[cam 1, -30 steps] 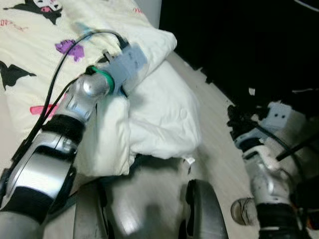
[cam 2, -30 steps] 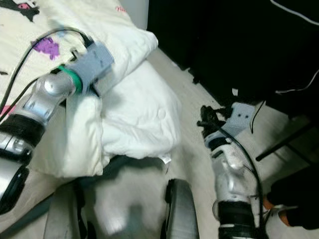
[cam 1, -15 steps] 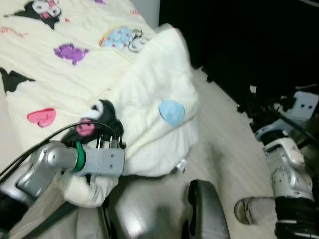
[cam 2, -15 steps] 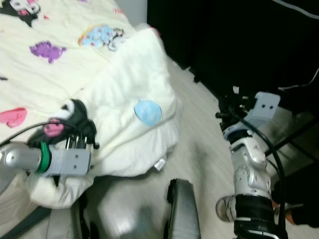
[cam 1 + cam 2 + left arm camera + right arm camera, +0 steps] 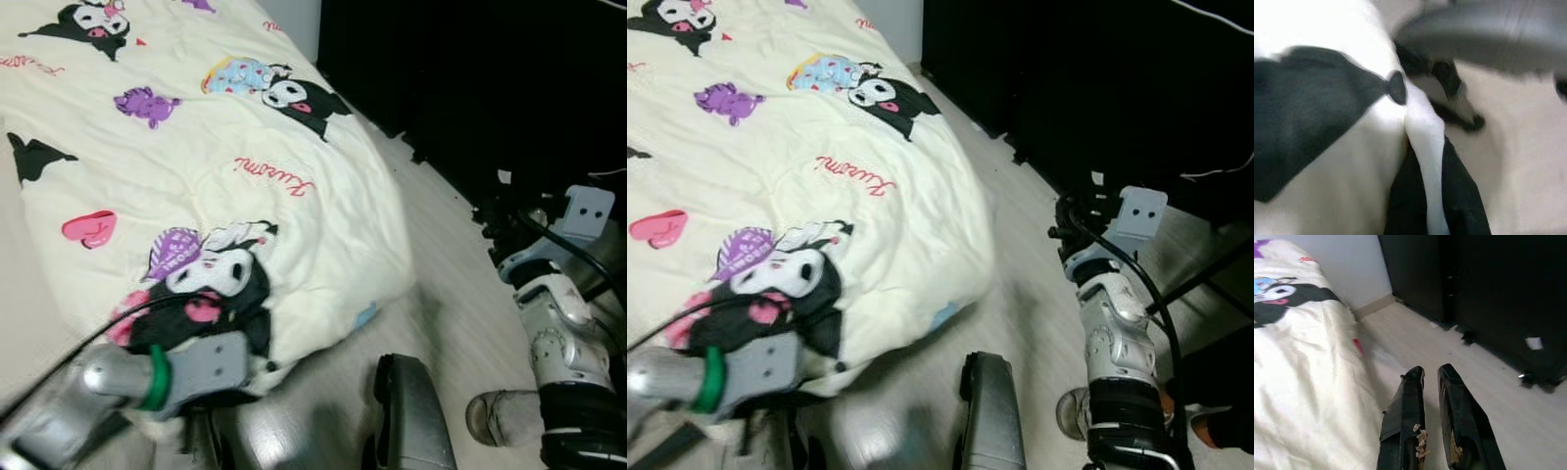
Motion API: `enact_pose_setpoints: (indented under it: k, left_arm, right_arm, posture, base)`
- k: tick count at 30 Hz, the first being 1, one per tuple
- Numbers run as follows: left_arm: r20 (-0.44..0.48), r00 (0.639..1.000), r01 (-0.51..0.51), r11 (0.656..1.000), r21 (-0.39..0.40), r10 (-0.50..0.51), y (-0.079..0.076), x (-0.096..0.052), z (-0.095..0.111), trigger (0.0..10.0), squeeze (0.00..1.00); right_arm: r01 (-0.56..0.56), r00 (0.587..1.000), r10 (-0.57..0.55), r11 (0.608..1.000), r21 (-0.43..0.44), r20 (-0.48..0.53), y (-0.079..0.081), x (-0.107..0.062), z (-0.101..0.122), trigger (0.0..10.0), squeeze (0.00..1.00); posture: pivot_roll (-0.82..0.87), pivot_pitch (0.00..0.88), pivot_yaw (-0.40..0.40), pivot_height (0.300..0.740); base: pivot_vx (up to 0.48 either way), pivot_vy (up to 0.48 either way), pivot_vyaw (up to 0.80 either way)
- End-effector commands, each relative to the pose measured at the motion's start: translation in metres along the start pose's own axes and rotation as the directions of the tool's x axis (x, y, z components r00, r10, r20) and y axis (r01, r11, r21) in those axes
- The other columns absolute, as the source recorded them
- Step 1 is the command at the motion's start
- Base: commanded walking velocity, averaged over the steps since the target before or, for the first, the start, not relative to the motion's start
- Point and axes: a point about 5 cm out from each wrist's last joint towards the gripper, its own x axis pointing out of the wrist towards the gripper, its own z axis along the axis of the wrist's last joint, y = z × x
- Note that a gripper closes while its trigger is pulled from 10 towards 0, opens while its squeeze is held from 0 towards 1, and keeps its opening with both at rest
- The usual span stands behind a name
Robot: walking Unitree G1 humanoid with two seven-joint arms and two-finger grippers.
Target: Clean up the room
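A cream blanket [image 5: 196,147] printed with cartoon figures lies spread flat over the bed, printed side up, and its near corner hangs toward the floor. My left gripper [image 5: 1425,186] is at that near corner, low at my left. It is shut on a fold of the blanket's white edge [image 5: 1422,142], which sits between its black fingers [image 5: 1464,205]. My right gripper [image 5: 1431,374] is held out over the floor beside the bed. Its fingers are close together with nothing between them. The right arm [image 5: 554,323] stands at the right edge.
Pale wooden floor [image 5: 441,264] runs between the bed and tall black furniture [image 5: 470,69] on the right. A white wall [image 5: 1347,264] is at the far end. A grey part of my own body [image 5: 407,416] is at the bottom centre, with a grey foot-like shape [image 5: 500,416] beside it.
The blanket, which was bunched and folded back over itself, now lies flat with its prints up. My left arm has swung down toward me, pulling the corner. The right arm has barely moved.
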Motion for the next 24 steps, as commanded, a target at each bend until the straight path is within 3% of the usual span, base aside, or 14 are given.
enact_pose_setpoints:
  k: [1,4,5,7,8,9,11,13,14,18,20,22,23,24]
  left_arm:
    - [0.112,0.994,0.018,0.988,-0.155,0.0,-0.001,-0.002,0.009,10.0,1.0]
    - [0.175,0.984,0.066,0.975,-0.211,-0.029,-0.005,-0.004,0.016,10.0,1.0]
    - [0.201,0.971,0.178,0.958,-0.226,-0.133,-0.022,-0.016,0.016,10.0,1.0]
    - [0.184,0.97,0.197,0.955,-0.221,-0.158,-0.027,-0.02,0.014,10.0,1.0]
    - [0.001,0.982,0.186,0.978,-0.095,-0.186,-0.035,-0.027,-0.002,10.0,1.0]
    - [0.001,0.982,0.186,0.978,-0.095,-0.186,-0.035,-0.027,-0.002,10.0,1.0]
    - [-0.22,0.954,0.214,0.976,0.034,-0.201,-0.043,-0.039,-0.02,10.0,1.0]
    - [-0.22,0.954,0.214,0.976,0.034,-0.201,-0.043,-0.039,-0.02,10.0,1.0]
    - [-0.272,0.948,0.195,0.978,0.076,-0.168,-0.041,-0.044,-0.023,10.0,0.0]
    - [-0.02,0.999,0.024,0.995,-0.098,-0.026,-0.018,-0.041,0.007,10.0,0.0]
    - [-0.02,0.999,0.024,0.995,-0.098,-0.026,-0.018,-0.041,0.007,10.0,0.0]
    - [0.217,0.969,-0.077,0.976,-0.201,0.121,0.005,-0.037,0.039,10.0,0.0]
    - [0.217,0.969,-0.077,0.976,-0.201,0.121,0.005,-0.037,0.039,10.0,0.0]
    - [0.333,0.92,-0.128,0.961,-0.246,0.208,0.018,-0.035,0.056,10.0,0.0]
  right_arm:
    - [0.025,1.0,-0.025,0.999,-0.042,-0.014,-0.009,-0.004,-0.002,10.0,0.0]
    - [0.026,1.0,-0.027,0.998,-0.051,-0.014,-0.011,-0.004,-0.001,10.0,0.0]
    - [0.102,0.994,-0.105,0.987,-0.123,-0.019,-0.028,-0.008,0.003,10.0,0.0]
    - [0.135,0.99,-0.139,0.979,-0.152,-0.021,-0.034,-0.009,0.005,10.0,0.0]
    - [0.18,0.982,-0.185,0.969,-0.168,-0.02,-0.044,-0.011,0.007,10.0,0.0]
    - [0.18,0.982,-0.185,0.969,-0.168,-0.02,-0.044,-0.011,0.007,10.0,0.0]
    - [0.25,0.966,-0.258,0.95,-0.189,-0.016,-0.06,-0.014,0.011,10.0,0.0]
    - [0.25,0.966,-0.258,0.95,-0.189,-0.016,-0.06,-0.014,0.011,10.0,0.0]
    - [0.279,0.958,-0.286,0.943,-0.183,-0.009,-0.068,-0.016,0.014,10.0,0.0]
    - [0.179,0.983,-0.178,0.984,-0.008,0.042,-0.062,-0.015,0.015,10.0,0.0]
    - [0.179,0.983,-0.178,0.984,-0.008,0.042,-0.062,-0.015,0.015,10.0,0.0]
    - [-0.029,0.999,0.025,0.996,0.088,0.042,-0.027,-0.015,-0.001,10.0,0.0]
    - [-0.029,0.999,0.025,0.996,0.088,0.042,-0.027,-0.015,-0.001,10.0,0.0]
    - [-0.165,0.986,0.16,0.972,0.167,0.042,-0.001,-0.019,-0.013,10.0,0.47]
  posture:
    - [0.09,0.244,0.021,0.505]
    - [0.09,0.244,0.021,0.505]
    - [0.08,0.248,0.025,0.505]
    - [0.08,0.248,0.025,0.505]
    - [0.08,0.248,0.025,0.505]
    - [0.08,0.248,0.025,0.505]
    - [0.08,0.248,0.025,0.505]
    - [0.08,0.248,0.025,0.505]
    - [0.09,0.254,0.031,0.505]
    - [0.1,0.253,0.022,0.505]
    - [0.1,0.253,0.022,0.505]
    - [0.09,0.254,0.018,0.505]
    - [0.09,0.254,0.018,0.505]
    - [0.09,0.254,0.018,0.505]
  base:
    - [0.0,0.0,0.0]
    - [0.0,0.0,0.0]
    - [0.0,0.0,0.0]
    - [0.0,0.0,0.0]
    - [0.0,0.0,0.0]
    - [0.0,0.0,0.0]
    - [0.0,0.0,0.0]
    - [0.0,0.0,0.0]
    - [0.0,0.0,0.0]
    - [0.0,0.0,0.0]
    - [0.0,0.0,0.0]
    - [0.0,0.0,0.0]
    - [0.0,0.0,0.0]
    - [0.0,0.0,0.0]
